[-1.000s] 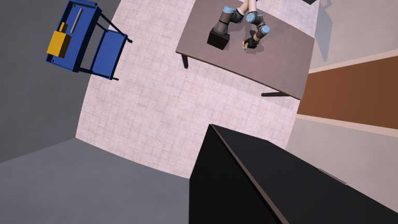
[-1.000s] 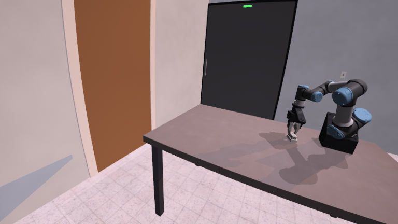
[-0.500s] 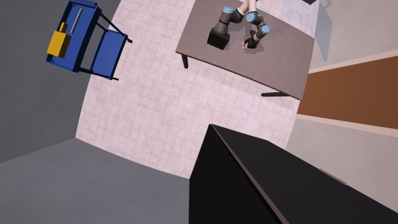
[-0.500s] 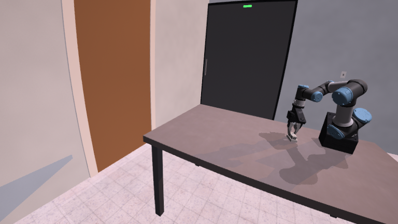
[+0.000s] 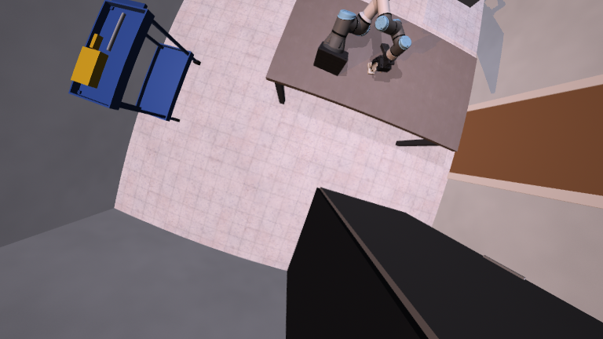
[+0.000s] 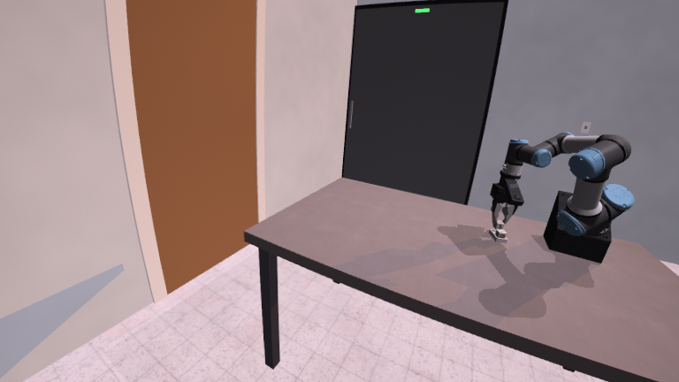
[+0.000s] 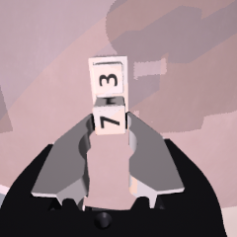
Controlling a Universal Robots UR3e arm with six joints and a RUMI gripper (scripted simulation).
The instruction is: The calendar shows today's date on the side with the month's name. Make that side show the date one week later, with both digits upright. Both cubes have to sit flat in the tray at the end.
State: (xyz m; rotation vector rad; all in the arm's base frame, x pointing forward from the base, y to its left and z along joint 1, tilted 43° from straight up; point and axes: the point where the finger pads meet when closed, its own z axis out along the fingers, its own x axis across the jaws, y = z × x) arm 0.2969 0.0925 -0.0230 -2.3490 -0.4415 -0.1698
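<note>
The gripper (image 7: 111, 121) (image 6: 499, 224) is shut on a white cube (image 7: 110, 123) with a black 7 on its top face. It holds this cube raised above the calendar tray (image 7: 124, 79), over the end nearer the gripper body. A dark side face of the held cube shows part of a mark, too shaded to read. The other white cube (image 7: 108, 79) sits in the tray with a black 3 on top. Both top digits lie sideways in the wrist view. The side with the month's name and the digits on that side are hidden.
The calendar stands on the brown table (image 5: 418, 95) (image 6: 350, 227), close to the arm's black base (image 5: 330, 58) (image 6: 578, 237). A blue cart (image 5: 162, 82) with a yellow box (image 5: 88, 67) stands apart from the table.
</note>
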